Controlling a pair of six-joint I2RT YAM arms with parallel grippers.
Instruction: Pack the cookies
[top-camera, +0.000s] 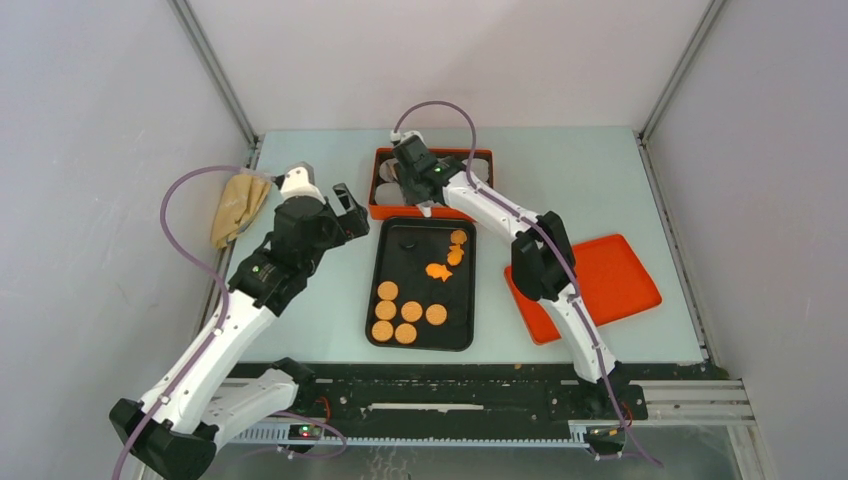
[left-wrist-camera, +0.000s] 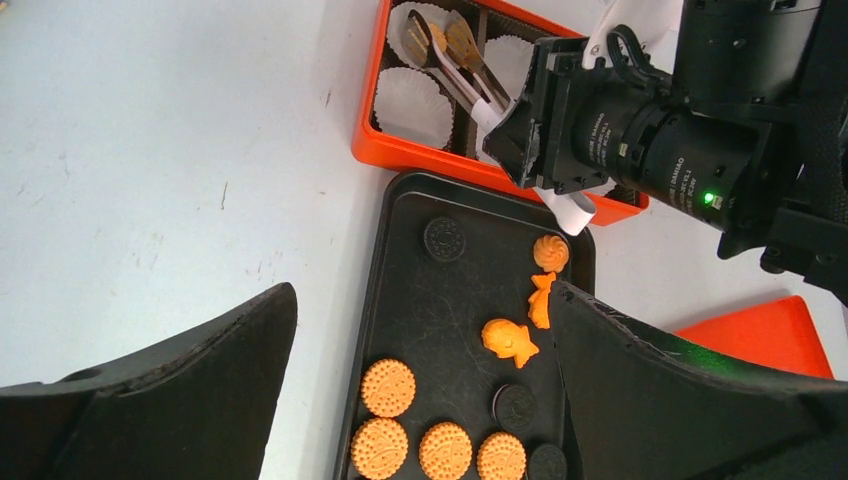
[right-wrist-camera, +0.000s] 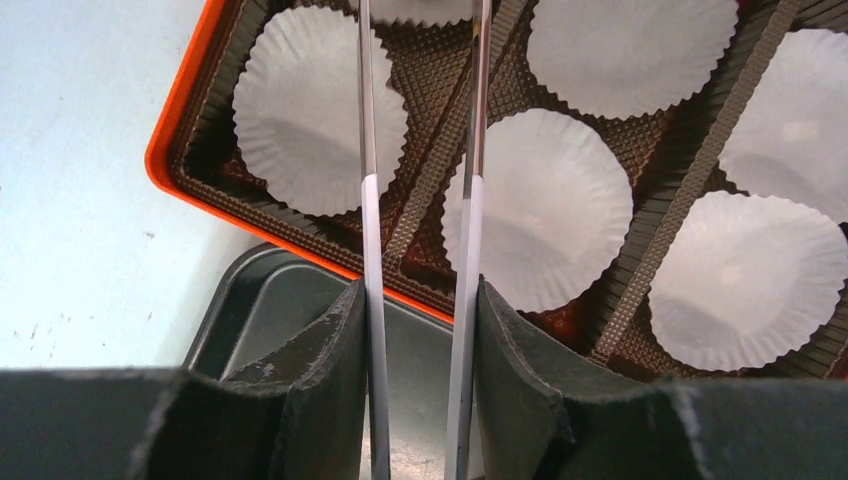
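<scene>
- We see the right gripper (right-wrist-camera: 418, 350) clamped on tongs (right-wrist-camera: 368, 250) above the orange box (right-wrist-camera: 175, 150).
- Our left gripper (left-wrist-camera: 425, 400) hangs wide open near cookies (left-wrist-camera: 388, 388) on the black tray (left-wrist-camera: 400, 290).

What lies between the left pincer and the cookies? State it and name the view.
Only bare table and the black tray's left rim separate the open left pincer from the cookies, seen in the top external view.
</scene>
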